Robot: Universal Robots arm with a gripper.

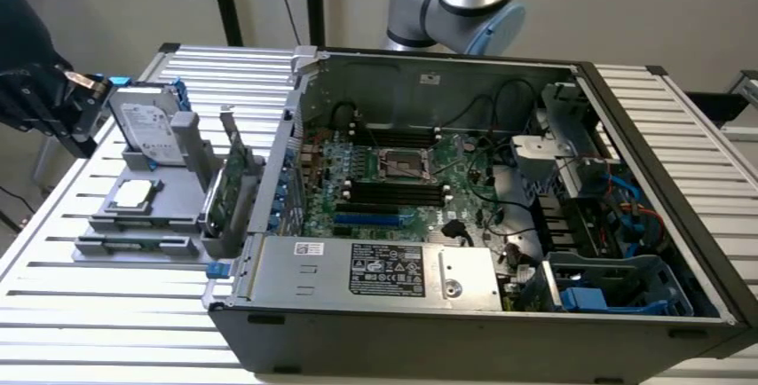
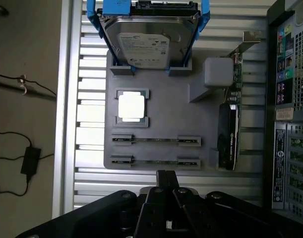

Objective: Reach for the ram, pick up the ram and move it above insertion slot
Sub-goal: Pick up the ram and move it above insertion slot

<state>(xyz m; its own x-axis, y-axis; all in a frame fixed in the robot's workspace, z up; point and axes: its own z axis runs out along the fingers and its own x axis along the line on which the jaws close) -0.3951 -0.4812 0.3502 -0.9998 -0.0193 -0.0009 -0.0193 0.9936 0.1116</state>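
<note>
Wrist view: the gripper hangs above the grey fixture and touches nothing. Its jaws look closed on each other, with nothing between them. The ram stands edge-on in the fixture's outermost row of clips, at the end opposite the hard drive. What looks like a second stick sits one row further in.

Hazards, as judged from where I stand:
- Closed jaws lowered onto the ram would strike its top edge rather than straddle it.
- The two sticks lie close and parallel (easy to confuse), so a small offset could catch the wrong one or wedge between the rows.
- A thin board gripped off-centre may tilt in its clips and bind.
- The case wall stands between the fixture and the memory slots, so a low carry would clip it. Loose cables also lie beside the slots.

Contents:
- The fixture holds the hard drive in a blue caddy, a processor in a square recess near its edge away from the case, both sticks, and an expansion card upright along its case-side edge.
- The open computer case holds the motherboard with those slots, and a power supply.
</note>
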